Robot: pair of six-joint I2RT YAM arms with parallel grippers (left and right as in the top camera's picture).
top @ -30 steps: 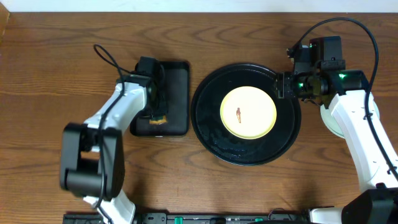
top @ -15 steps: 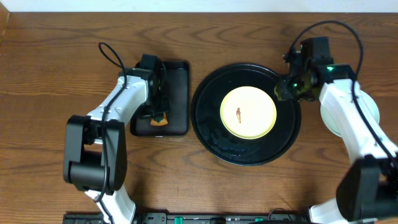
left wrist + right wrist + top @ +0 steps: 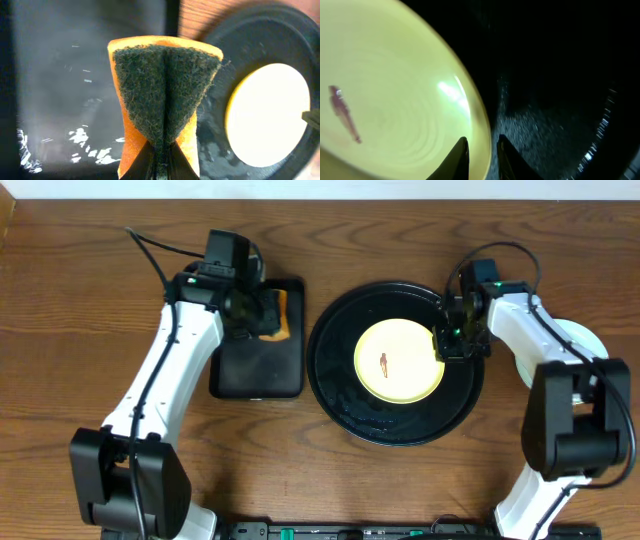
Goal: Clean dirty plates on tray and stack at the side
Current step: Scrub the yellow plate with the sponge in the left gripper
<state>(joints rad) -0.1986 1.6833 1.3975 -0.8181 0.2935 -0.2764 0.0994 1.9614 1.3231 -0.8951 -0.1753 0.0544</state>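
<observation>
One orange sponge (image 3: 165, 90): left pincer (image 3: 159, 162) is clamping it for scrubbing.
Right pincer (image 3: 482, 157): straddling rim of round yellow plate (image 3: 395, 100) to steady it; grip unclear.

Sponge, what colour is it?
The sponge is orange with a dark green scouring face; the left wrist view shows it best.

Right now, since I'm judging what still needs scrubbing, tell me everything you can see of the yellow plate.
The yellow plate is round, shallow, pale and glossy, with faint concentric rings. A small reddish-brown smear marks its centre; the rest looks clean. It lies flat in the middle of the round black tray, alone there. The right pincer straddles its right rim, one finger over the plate, one outside; whether it pinches yet is unclear.
</observation>
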